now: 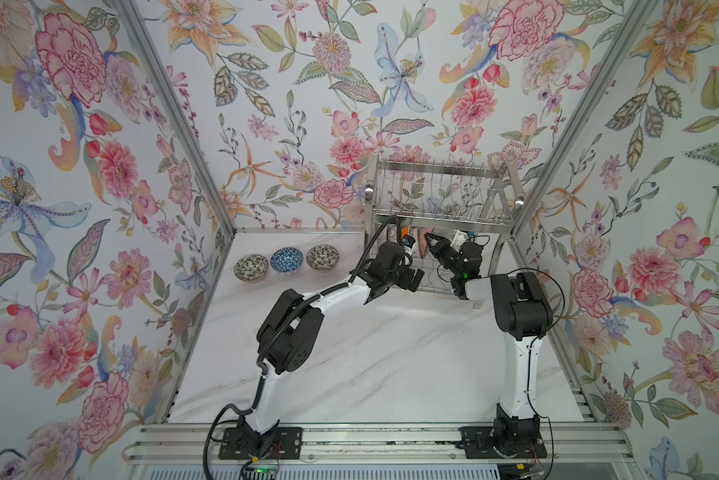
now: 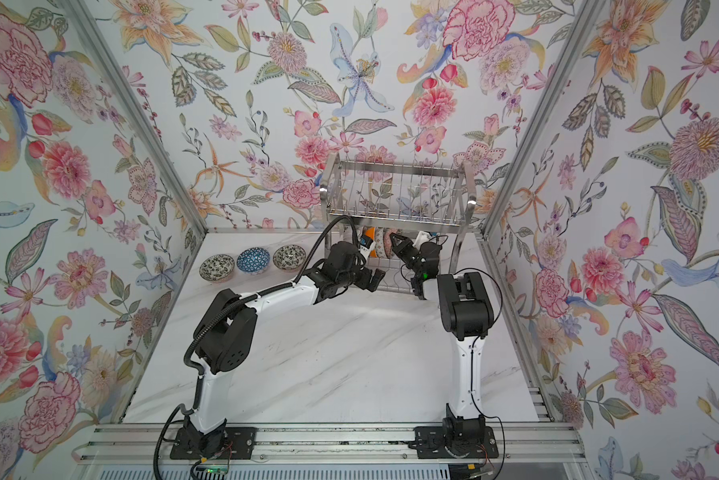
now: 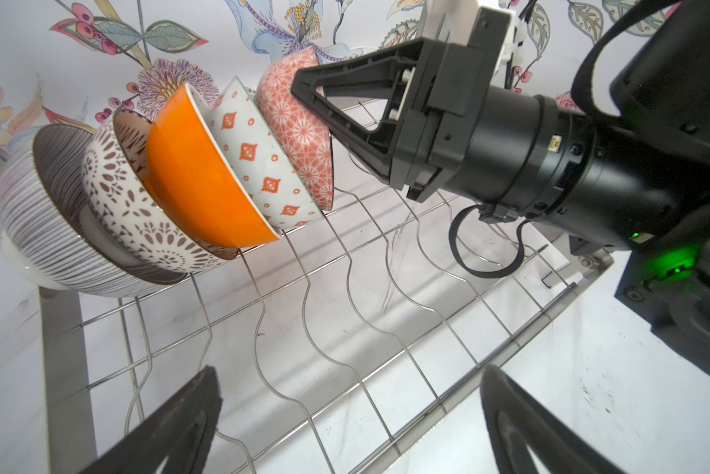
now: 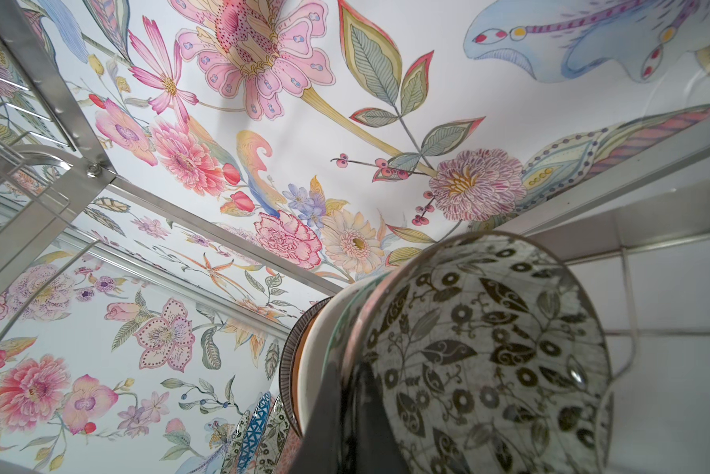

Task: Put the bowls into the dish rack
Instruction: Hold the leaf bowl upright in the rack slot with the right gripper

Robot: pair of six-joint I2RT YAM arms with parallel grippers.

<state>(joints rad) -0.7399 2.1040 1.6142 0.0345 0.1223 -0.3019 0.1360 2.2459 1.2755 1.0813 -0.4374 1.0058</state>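
Floral walls point(image 1: 287, 83) frame the right gripper point(image 3: 300, 88) clamping a bowl point(image 3: 300, 139).

Bright polished steel on the dish rack point(image 1: 436, 165), wires gleaming, and all the bowls point(image 3: 258, 164) wear a slick ceramic glaze. The orange bowl point(image 3: 197, 180) shines hardest, and the pink-patterned bowl point(image 3: 300, 135) is glossy too. The right gripper point(image 3: 304, 88) is matt black plastic. The left gripper point(image 3: 347, 410) shows coarse, scuffed dark pads point(image 3: 209, 394). Down below, the table point(image 1: 391, 353) is smooth and white with marble veining and a soft sheen. The walls point(image 1: 291, 104) are flat, matt printed paper, and the front rail point(image 1: 370, 436) looks like dull brushed metal.
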